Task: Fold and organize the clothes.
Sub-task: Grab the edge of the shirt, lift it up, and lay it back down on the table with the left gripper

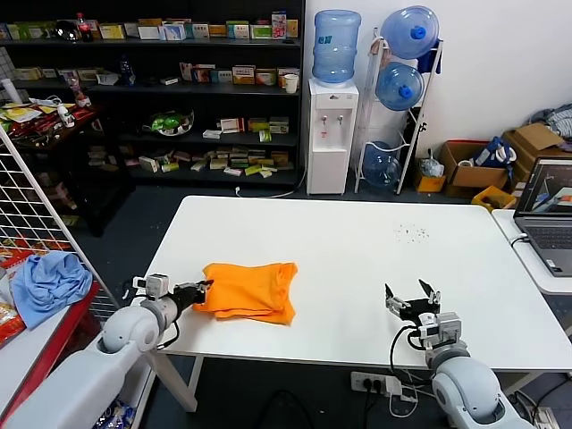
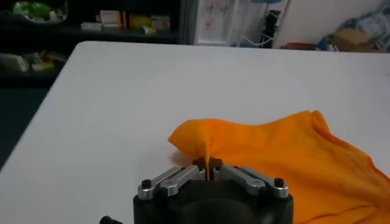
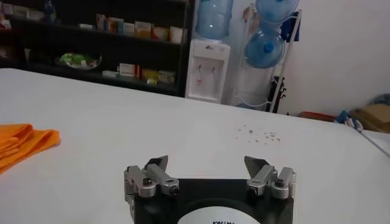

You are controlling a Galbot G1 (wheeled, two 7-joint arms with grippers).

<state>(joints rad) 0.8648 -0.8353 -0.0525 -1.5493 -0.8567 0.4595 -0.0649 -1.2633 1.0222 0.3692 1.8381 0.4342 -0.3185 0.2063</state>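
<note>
The orange T-shirt (image 1: 248,290) lies folded into a compact bundle on the white table (image 1: 357,259), left of centre near the front edge. No lettering shows. My left gripper (image 1: 206,288) is shut on the shirt's left edge. In the left wrist view the orange T-shirt (image 2: 292,158) has a thin pinch of fabric between the closed fingers of the left gripper (image 2: 208,167). My right gripper (image 1: 412,295) is open and empty, low over the table's front right, well apart from the shirt. In the right wrist view the right gripper (image 3: 207,165) shows spread fingers, and the shirt's edge (image 3: 24,143) lies far off.
A light blue cloth (image 1: 49,281) lies on a red side table at far left beside a wire rack. A laptop (image 1: 547,214) sits on a desk at right. Dark specks (image 1: 411,232) mark the table's far right. Shelves and a water dispenser (image 1: 332,134) stand behind.
</note>
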